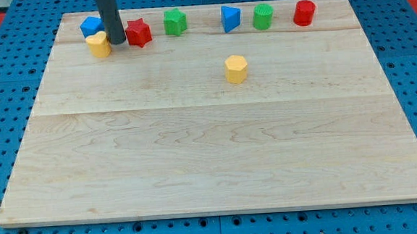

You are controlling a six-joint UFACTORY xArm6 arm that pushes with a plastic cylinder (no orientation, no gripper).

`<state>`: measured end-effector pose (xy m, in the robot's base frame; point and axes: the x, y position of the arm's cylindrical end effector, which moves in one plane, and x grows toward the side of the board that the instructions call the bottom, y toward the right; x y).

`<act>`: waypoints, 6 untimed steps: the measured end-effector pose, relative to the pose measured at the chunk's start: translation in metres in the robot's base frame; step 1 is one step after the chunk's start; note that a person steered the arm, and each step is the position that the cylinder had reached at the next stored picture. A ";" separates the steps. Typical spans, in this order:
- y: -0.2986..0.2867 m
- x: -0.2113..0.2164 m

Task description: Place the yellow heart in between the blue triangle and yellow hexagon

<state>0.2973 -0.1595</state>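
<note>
The yellow heart lies near the board's top left corner. My tip stands just to its right, touching or almost touching it, between it and the red star. The blue triangle sits in the top row, right of centre. The yellow hexagon lies below it, towards the middle of the board. The heart is far to the left of both.
A blue block sits just above the heart. The top row also holds a green block, a green cylinder and a red cylinder. The wooden board rests on a blue pegboard.
</note>
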 end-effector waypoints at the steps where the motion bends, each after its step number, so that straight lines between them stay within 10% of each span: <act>1: 0.016 0.031; 3: -0.113 0.023; 6: 0.049 0.011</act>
<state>0.3084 -0.1102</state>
